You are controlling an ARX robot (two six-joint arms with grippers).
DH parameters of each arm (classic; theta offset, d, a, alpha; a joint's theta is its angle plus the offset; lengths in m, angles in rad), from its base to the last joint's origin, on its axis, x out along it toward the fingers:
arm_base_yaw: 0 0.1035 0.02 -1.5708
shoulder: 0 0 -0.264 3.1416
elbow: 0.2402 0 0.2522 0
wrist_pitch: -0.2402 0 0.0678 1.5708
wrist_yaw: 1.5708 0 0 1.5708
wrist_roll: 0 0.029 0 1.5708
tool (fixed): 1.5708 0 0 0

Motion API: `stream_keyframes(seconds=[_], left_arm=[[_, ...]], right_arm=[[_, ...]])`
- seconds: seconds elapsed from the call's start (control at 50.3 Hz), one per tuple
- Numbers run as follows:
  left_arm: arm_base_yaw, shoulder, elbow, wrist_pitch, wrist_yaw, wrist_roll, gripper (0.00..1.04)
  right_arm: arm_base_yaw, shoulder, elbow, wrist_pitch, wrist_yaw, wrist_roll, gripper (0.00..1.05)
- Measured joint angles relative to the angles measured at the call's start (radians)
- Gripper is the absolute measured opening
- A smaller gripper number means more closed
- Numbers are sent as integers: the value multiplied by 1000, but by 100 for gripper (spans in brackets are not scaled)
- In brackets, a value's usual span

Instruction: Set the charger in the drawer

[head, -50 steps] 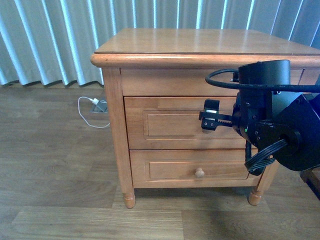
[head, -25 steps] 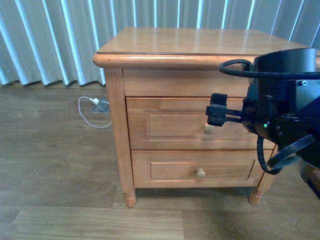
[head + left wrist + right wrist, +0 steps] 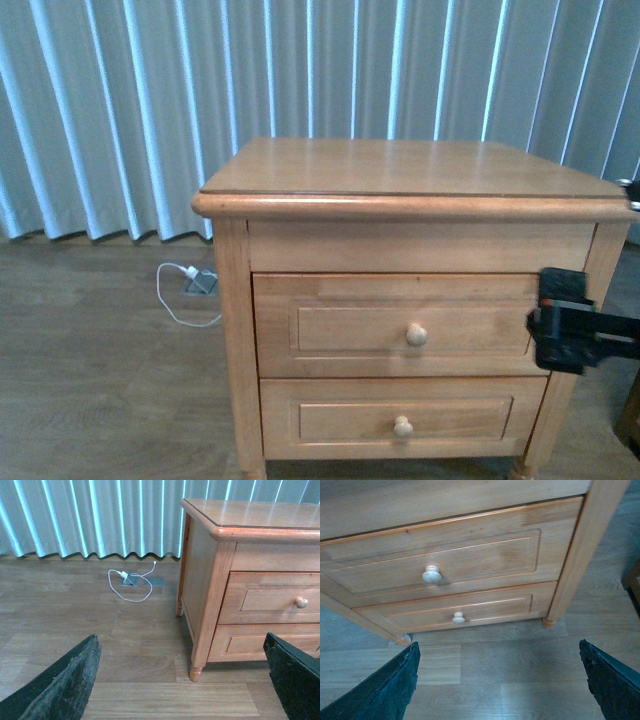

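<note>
The charger is in view in the front and left wrist views. The drawer, the upper one of the wooden nightstand, is shut, and its round knob shows. The same drawer appears in both wrist views. My right gripper hangs at the nightstand's right front corner, apart from the knob. In its own view the right gripper is open over bare floor with nothing between its fingers. My left gripper is open too, low over the floor to the left of the nightstand, holding nothing.
A lower drawer with its own knob sits under the upper one. A white charger with a white cable lies on the floor by the curtain. The nightstand's top is bare. Wooden floor lies in front.
My right arm has pulled back from the upper drawer's knob to the right edge of the front view. The nightstand now sits lower in that view, with more curtain showing.
</note>
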Motion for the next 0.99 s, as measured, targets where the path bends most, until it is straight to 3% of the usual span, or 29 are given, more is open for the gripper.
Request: stream_keyframes(seconds=[0.477, 0.775, 0.815, 0.855, 0.914, 0.994], left_arm=[[0, 0, 0, 0, 0, 0, 99], [0, 0, 0, 0, 0, 0, 99], [0, 0, 0, 0, 0, 0, 99], [0, 0, 0, 0, -2, 0, 99], [0, 0, 0, 0, -1, 0, 99], [0, 0, 0, 0, 0, 0, 99]], right_arm=[[-193, -756, -254, -412, -210, 20, 96], [-204, -817, -272, -412, -210, 22, 95], [-192, -842, -352, -203, -113, -47, 86], [-188, -867, -417, -52, -80, -118, 77], [-188, -894, -460, 40, -71, -161, 66], [-188, -930, -489, 55, -71, -194, 52]])
